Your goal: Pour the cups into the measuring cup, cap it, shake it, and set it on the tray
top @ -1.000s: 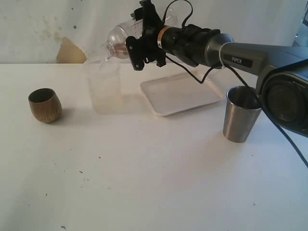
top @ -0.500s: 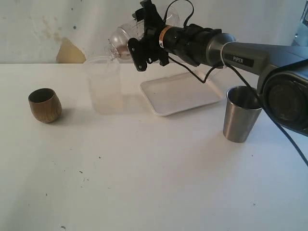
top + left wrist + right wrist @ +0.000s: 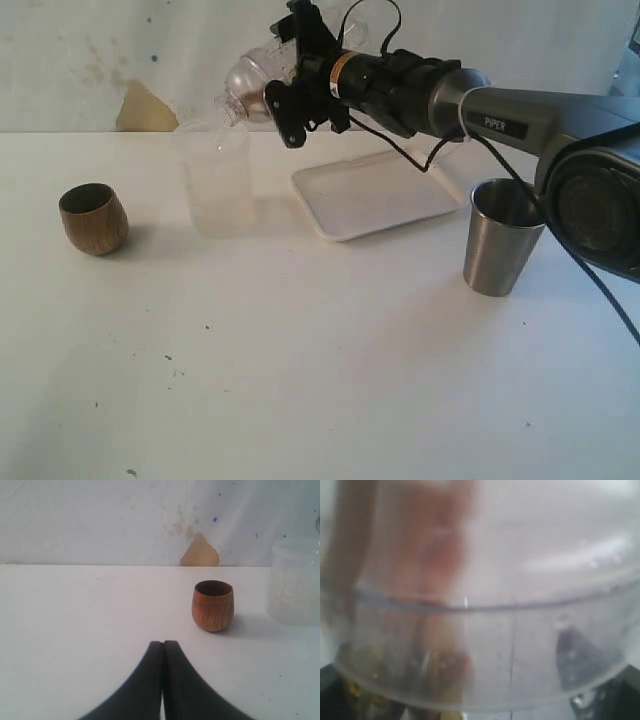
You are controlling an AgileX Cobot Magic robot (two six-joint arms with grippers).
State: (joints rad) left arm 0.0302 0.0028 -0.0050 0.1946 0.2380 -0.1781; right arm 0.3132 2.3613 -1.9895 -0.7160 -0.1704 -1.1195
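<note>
Over the frosted cup [image 3: 215, 185], your right gripper [image 3: 285, 78] grips the tipped clear vessel [image 3: 245, 80], seemingly mid-pour, while your left gripper [image 3: 163, 647] sits closed and empty near the wood cup [image 3: 212, 605]; next, level it slowly.

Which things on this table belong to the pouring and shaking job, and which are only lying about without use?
In the job: wooden cup; steel tumbler; measuring cup; white tray; clear vessel, held tilted over the measuring cup.

Lying about: no loose thing that I can see; only the brown patch on the wall is no part of it.
</note>
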